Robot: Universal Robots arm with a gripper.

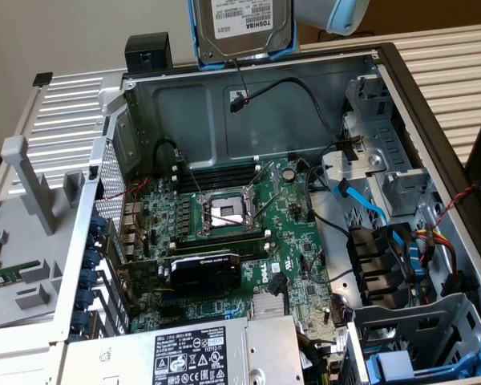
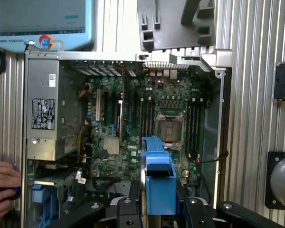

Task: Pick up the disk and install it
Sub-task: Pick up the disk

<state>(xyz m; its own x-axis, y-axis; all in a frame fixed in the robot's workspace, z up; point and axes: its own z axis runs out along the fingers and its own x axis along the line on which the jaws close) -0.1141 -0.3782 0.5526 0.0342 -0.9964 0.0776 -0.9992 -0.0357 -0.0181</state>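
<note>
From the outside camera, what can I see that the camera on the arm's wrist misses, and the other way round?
Exterior view: the white Toshiba label on the disk, which hangs above the open computer case. Wrist view: a touchscreen pendant, a person's hand, and the end effector gripping the disk's blue frame, seen edge-on. Both: the motherboard, its CPU socket and the silver power supply.

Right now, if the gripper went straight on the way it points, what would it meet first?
The gripper, shut on the disk, points down into the open case. The disk's leading edge would probably meet the motherboard beside the CPU socket first, though depth is unclear.
</note>
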